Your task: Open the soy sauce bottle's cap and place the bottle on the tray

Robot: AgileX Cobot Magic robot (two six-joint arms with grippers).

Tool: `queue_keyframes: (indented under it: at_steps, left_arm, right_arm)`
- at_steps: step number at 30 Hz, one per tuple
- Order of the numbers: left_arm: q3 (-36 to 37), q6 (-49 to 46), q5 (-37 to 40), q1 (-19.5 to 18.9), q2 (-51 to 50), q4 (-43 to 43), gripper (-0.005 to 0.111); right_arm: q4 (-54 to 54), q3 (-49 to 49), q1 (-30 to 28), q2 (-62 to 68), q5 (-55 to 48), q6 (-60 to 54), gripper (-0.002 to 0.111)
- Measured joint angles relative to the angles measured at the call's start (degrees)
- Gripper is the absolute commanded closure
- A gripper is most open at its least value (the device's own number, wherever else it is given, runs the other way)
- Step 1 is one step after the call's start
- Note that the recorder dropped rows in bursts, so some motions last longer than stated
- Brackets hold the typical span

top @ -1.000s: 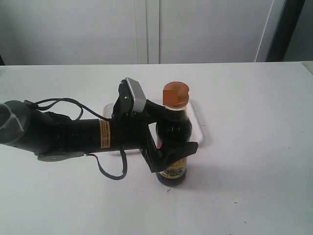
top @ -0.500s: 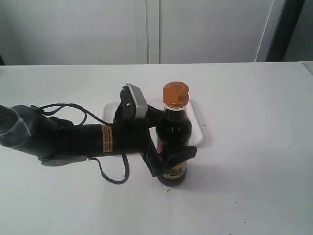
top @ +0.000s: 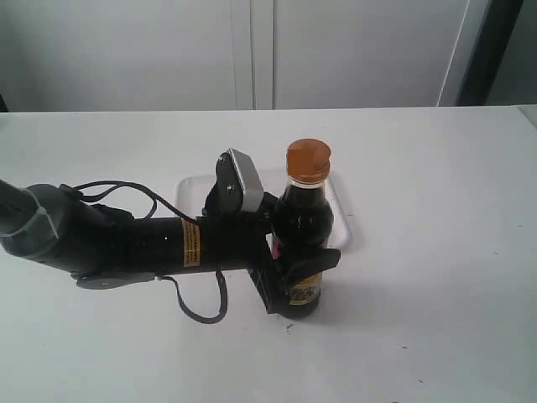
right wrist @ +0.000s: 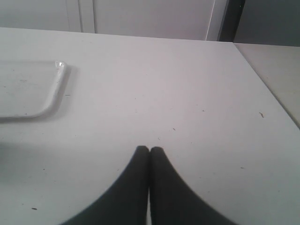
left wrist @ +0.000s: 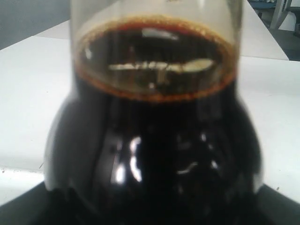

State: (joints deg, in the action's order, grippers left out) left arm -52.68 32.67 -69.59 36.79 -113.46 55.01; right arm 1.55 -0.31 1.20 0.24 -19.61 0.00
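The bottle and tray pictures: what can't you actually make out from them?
- Tray, exterior view: mostly hidden behind the soy sauce bottle and the left arm.
- Label, exterior view: partly covered by the left gripper, its print too small to read.
- Cap: cut off by the top edge in the left wrist view, where the bottle is blurred.
- Right gripper: absent from the exterior view.

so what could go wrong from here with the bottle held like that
The left gripper clamps the soy sauce bottle low, around its label, so the tall top could tip in the grip during a lift. The cap looks shut and the right gripper is closed, away from the bottle, so the bottle might reach the tray unopened.
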Motion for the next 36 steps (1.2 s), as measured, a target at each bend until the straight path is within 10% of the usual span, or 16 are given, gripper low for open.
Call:
queue_keyframes:
  at_steps: [14,24,36]
  left_arm:
    - [0.00,-0.11,0.00,0.00,0.00,0.00,0.107]
    - [0.00,-0.20,0.00,0.00,0.00,0.00,0.107]
    - [0.00,-0.20,0.00,0.00,0.00,0.00,0.107]
  right_arm:
    - [2.33,0.00,0.00,0.00,3.52,0.00,0.108]
    - [-1.55,0.19,0.00,0.00,33.26,10.18,0.108]
    - [-1.01,-13.21,0.00,8.49,34.28,10.93,0.108]
